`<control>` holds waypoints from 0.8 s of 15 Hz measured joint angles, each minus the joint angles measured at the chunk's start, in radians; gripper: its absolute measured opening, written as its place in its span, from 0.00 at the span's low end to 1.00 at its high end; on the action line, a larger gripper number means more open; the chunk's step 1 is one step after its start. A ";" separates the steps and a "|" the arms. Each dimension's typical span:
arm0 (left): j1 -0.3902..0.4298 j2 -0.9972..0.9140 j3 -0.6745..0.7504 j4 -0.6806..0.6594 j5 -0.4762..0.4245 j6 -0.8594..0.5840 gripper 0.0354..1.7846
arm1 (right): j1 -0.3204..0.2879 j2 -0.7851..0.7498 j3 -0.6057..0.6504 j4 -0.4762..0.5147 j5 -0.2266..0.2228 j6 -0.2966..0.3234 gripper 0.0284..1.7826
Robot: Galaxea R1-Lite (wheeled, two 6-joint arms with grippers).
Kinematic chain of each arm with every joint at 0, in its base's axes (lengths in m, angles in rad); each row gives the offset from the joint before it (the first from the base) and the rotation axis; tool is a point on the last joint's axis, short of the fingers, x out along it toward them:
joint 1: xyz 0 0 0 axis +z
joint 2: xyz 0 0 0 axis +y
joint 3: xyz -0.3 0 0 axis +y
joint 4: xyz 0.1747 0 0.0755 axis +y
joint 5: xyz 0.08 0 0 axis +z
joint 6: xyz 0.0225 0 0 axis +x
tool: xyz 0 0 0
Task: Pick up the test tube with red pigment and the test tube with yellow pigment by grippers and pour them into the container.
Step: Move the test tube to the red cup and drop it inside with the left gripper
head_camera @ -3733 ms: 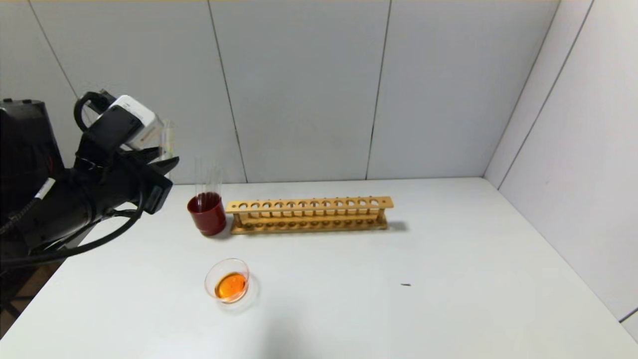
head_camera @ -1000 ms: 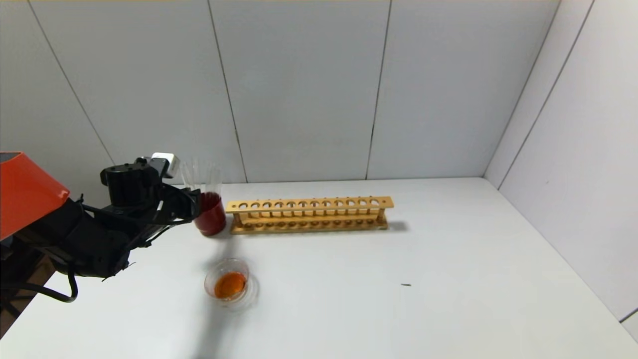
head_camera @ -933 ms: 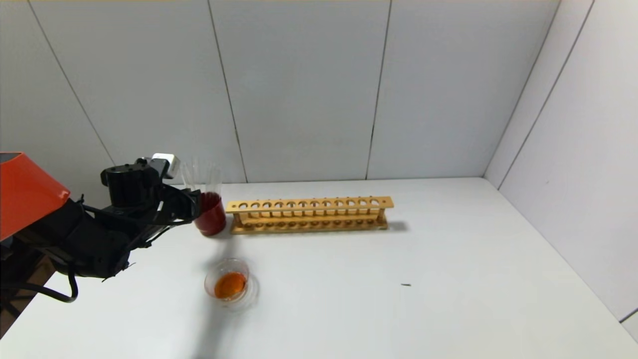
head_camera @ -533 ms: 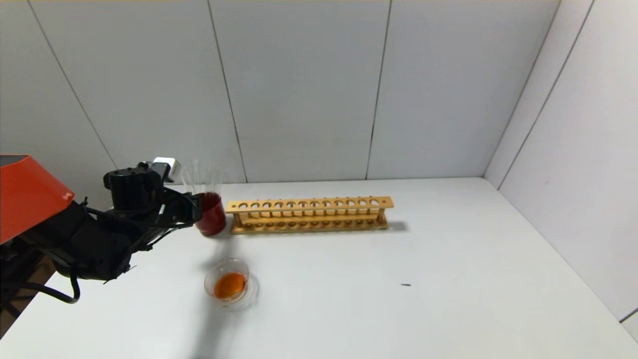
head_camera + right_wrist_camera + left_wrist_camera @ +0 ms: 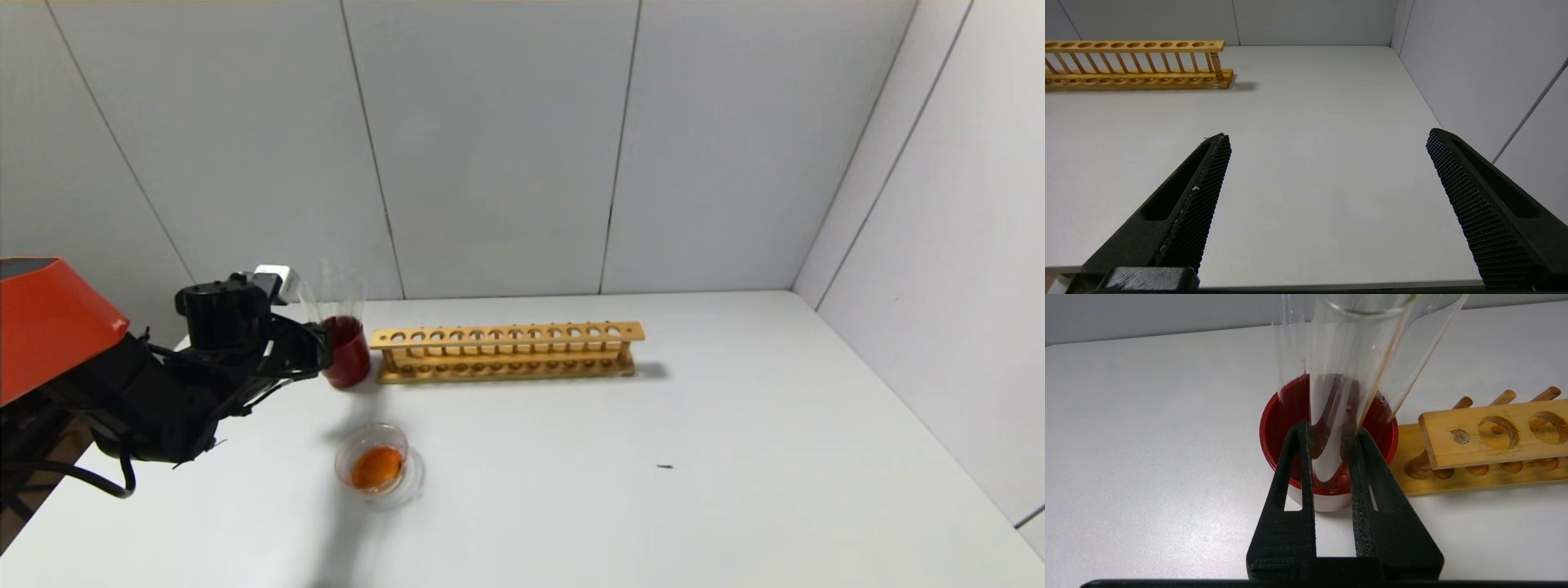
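tubes in red cup: perhaps 3 | rack: 1 | dish: 1

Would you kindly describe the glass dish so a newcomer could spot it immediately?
Start at the long wooden rack lying across the white table. At its left end stands a dark red cup; the container sits nearer the robot than that cup. It alone is low, clear glass, holding orange liquid.
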 joint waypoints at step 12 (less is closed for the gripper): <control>0.000 0.019 -0.015 0.000 -0.003 0.005 0.17 | 0.000 0.000 0.000 0.000 0.000 0.000 0.98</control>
